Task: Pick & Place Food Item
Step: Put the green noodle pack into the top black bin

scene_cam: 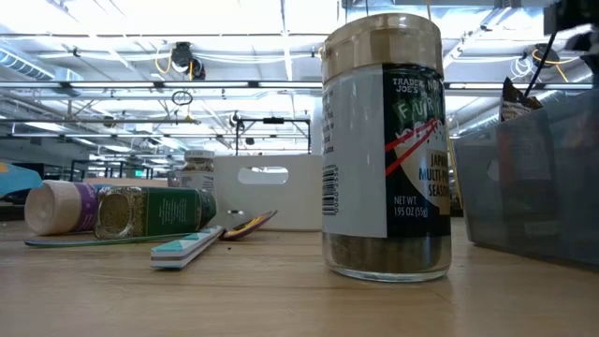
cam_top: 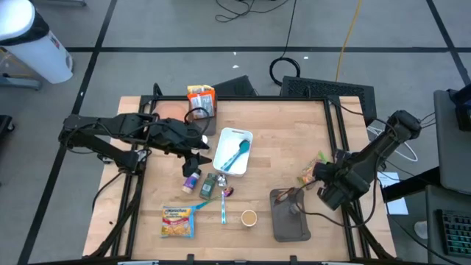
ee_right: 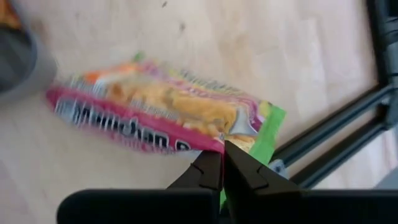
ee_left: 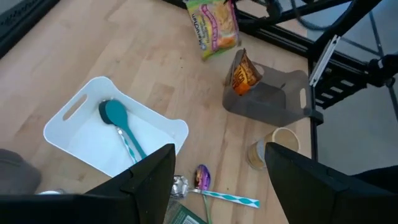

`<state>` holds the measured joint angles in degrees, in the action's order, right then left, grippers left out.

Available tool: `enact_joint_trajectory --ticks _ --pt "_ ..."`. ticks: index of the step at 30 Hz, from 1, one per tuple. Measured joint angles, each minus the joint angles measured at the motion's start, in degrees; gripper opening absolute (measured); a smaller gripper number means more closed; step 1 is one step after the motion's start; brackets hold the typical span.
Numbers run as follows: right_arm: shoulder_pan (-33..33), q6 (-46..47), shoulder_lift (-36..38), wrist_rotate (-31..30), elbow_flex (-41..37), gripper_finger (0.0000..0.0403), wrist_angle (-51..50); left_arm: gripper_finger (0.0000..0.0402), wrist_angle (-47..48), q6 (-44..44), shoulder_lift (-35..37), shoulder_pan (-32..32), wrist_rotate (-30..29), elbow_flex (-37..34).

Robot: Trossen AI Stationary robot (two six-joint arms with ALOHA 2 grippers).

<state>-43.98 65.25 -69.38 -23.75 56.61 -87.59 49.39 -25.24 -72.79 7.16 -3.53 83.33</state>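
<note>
Your right gripper (ee_right: pixel 222 163) is pinched closed on the edge of the ramen packet (ee_right: pixel 165 115), which hangs above the table (cam_top: pixel 294 132) near its right edge, just beside the grey tray (cam_top: pixel 289 219). Carry slowly: the hold appears marginal, on a corner only. Your left gripper (ee_left: pixel 217 171) hangs open above the white bin (ee_left: pixel 74 127), idle.

White bin (cam_top: pixel 236 140), teal spoon (cam_top: pixel 234 154), pink-and-yellow noodle packet (ee_right: pixel 168 115), grey tray (cam_top: pixel 291 221)
</note>
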Motion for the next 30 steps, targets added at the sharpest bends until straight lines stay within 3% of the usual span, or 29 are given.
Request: enact_joint_trajectory --ticks 7,15,24,27,30 --pt "3.50 -3.26 -0.01 -4.55 5.38 0.0000 -2.43 0.0255 0.04 0.88 -0.87 -0.51 0.35 0.00" --pt "8.29 -11.53 -0.07 -10.65 10.25 0.0000 -2.51 0.0255 -0.45 0.66 -1.38 -3.89 5.06 0.01" --pt "10.81 -30.41 -0.07 -25.10 21.80 0.0000 1.74 0.0255 -10.27 2.68 -3.35 -12.96 27.40 -0.01" --pt "12.20 -40.87 -0.07 -27.88 24.80 0.0000 10.84 0.0255 -18.95 1.72 -5.41 -16.09 37.04 0.13" --pt "13.62 -54.91 -0.02 -28.78 25.73 0.0000 26.39 0.0255 -26.83 -0.84 -8.28 -18.73 46.10 0.01"
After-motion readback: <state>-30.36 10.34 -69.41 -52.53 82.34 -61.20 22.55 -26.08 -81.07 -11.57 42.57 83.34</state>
